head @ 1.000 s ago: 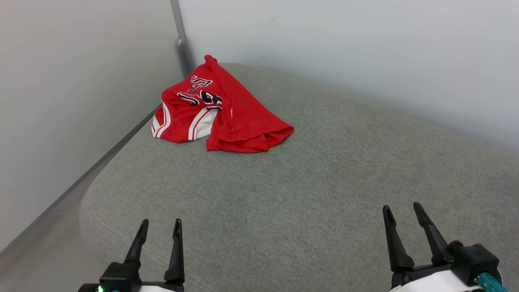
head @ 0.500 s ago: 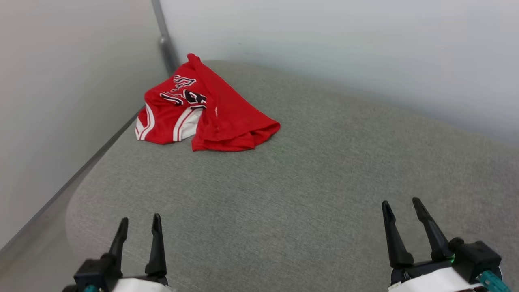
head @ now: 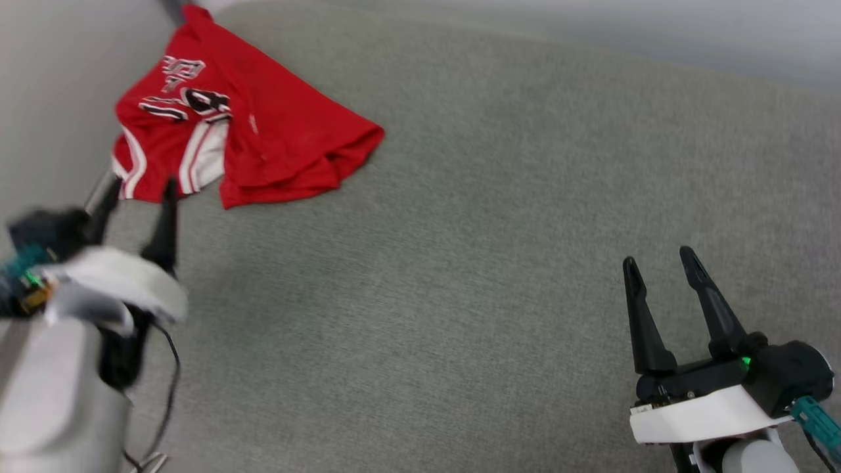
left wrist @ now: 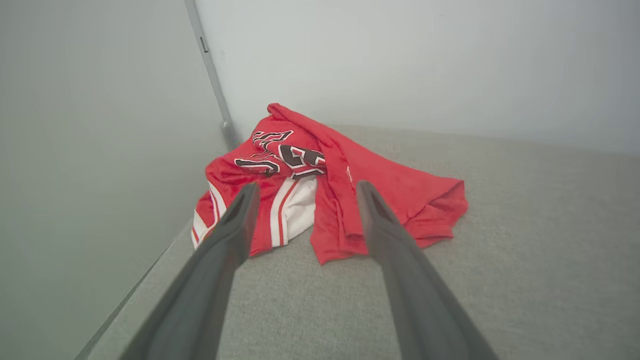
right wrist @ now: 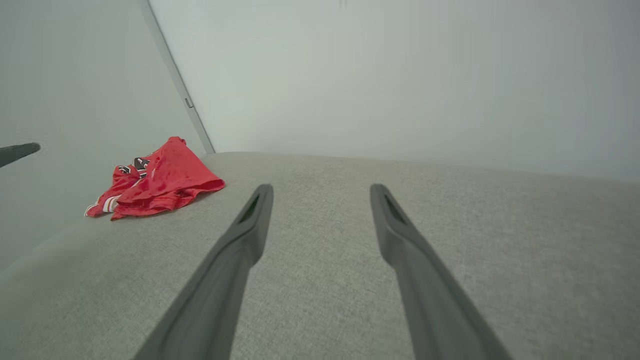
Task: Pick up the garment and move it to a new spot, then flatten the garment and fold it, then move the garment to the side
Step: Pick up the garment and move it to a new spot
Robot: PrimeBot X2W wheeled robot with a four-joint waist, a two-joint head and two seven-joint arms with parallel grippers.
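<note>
- While the garment (head: 263,125) lies crumpled on the grey cushion (head: 460,263), it is found at the cushion's far left corner, close against the pale wall (left wrist: 400,60).
- From the head view, a white sleeve with red-white striped trim is seen toward the cushion's left edge, and plain red cloth is folded over it toward the cushion's middle.
- Black, white-outlined lettering is made out most clearly in the left wrist view on the garment (left wrist: 400,195). A thin metal post (left wrist: 212,75) is seen there rising from the cushion's far corner.
- The left gripper (head: 143,186) is blurred in the head view, over the cushion's left edge and near the garment's hem. Contact cannot be told there.
- Through the left wrist view, the left gripper (left wrist: 305,186) is shown with its jaws spread wide and nothing clasped. The cloth is seen between and beyond the fingers.
- The right gripper (head: 658,257) is held over the cushion's near right part, well apart from the garment, fingers parted and empty.
- In the right wrist view, the garment (right wrist: 165,182) is seen small at the cushion's far left. One dark fingertip (right wrist: 17,151) of the left gripper is caught beside it, and the right gripper (right wrist: 321,187) points across bare cushion (right wrist: 500,210).
</note>
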